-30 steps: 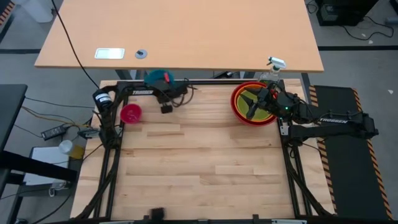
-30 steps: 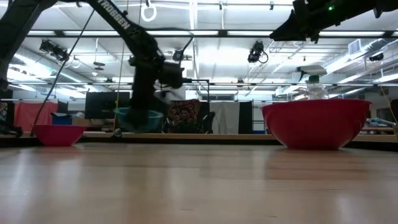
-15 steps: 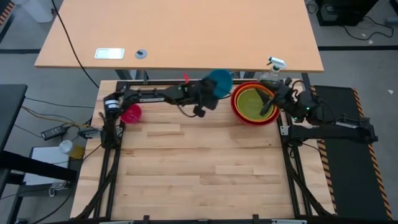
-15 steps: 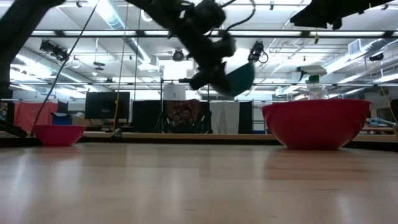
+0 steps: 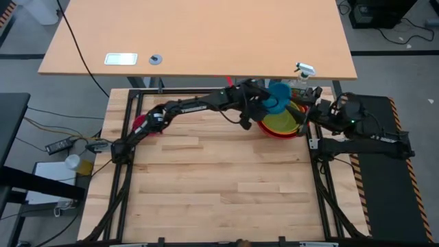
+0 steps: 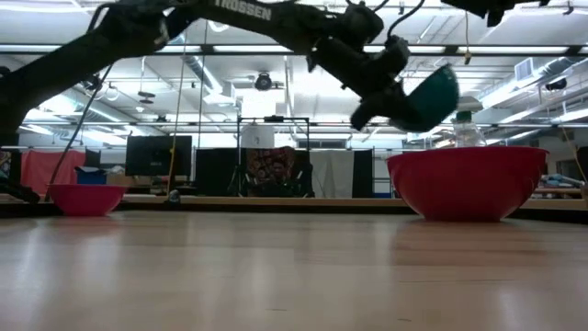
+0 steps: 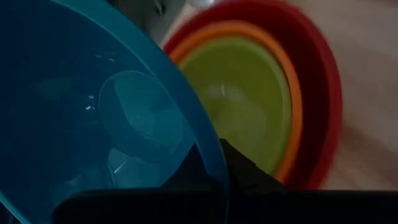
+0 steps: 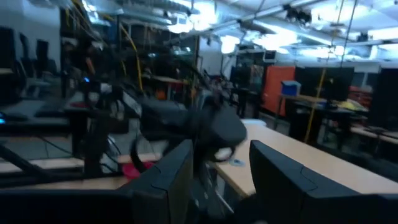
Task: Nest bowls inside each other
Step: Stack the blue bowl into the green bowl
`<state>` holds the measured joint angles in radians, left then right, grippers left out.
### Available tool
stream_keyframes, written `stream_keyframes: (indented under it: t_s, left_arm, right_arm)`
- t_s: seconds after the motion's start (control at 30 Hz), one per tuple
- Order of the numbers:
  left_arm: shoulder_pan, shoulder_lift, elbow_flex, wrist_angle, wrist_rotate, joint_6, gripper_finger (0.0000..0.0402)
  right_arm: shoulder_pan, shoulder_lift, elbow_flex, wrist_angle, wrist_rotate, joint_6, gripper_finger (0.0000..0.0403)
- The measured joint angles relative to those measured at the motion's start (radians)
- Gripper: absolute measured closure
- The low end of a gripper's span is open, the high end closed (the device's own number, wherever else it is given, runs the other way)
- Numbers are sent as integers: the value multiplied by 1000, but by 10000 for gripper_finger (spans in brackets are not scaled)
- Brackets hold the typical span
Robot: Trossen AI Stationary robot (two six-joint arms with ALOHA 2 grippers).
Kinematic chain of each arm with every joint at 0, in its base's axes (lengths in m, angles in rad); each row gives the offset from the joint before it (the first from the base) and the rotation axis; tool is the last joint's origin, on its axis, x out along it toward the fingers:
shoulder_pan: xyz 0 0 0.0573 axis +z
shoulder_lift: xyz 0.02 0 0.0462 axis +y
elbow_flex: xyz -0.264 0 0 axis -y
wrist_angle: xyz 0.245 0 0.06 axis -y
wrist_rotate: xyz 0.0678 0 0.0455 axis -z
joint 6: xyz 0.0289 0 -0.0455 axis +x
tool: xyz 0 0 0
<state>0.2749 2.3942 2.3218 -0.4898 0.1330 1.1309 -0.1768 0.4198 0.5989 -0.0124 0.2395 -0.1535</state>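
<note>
My left gripper (image 5: 264, 103) is shut on the blue bowl (image 5: 278, 95) and holds it in the air over the far left rim of the stack. The stack stands at the table's far right: the lime green bowl (image 7: 249, 106) sits in the orange bowl (image 7: 292, 93), which sits in the red bowl (image 6: 467, 182). The pink bowl (image 6: 85, 198) stands at the far left, partly under my left arm. My right gripper (image 8: 217, 162) is open and holds nothing; it hangs high over the right part of the stack (image 5: 312, 110). My left gripper pinches the blue bowl's rim (image 7: 208, 158), with one finger (image 7: 239, 174) outside the wall and the other showing dark through the wall inside. It comes from the table's left, slanting down. The bowl is lifted clear and tipped on its side (image 6: 427, 97).
A clear bottle with a white spray head (image 5: 302, 74) stands just beyond the stack at the far right corner. The black frame rail (image 5: 206, 91) runs along the table's far edge. The near half of the wooden table (image 5: 219, 192) is bare.
My left gripper has carried the blue bowl from the far left across to the stack at the far right, rising and rolling, and the bowl has tipped from level onto its side. My right gripper has drawn back above the stack toward the right edge.
</note>
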Motion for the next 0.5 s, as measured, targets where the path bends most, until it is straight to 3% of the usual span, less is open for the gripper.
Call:
stream_keyframes:
  t_s: [0.17, 0.5]
  left_arm:
    - [-5, 71, 4, 144, 106, 19, 399]
    - [-27, 158, 4, 159, 87, 71, 399]
  right_arm:
    - [16, -46, -27, 37, -2, -3, 238]
    - [18, -60, -34, 43, -2, -3, 238]
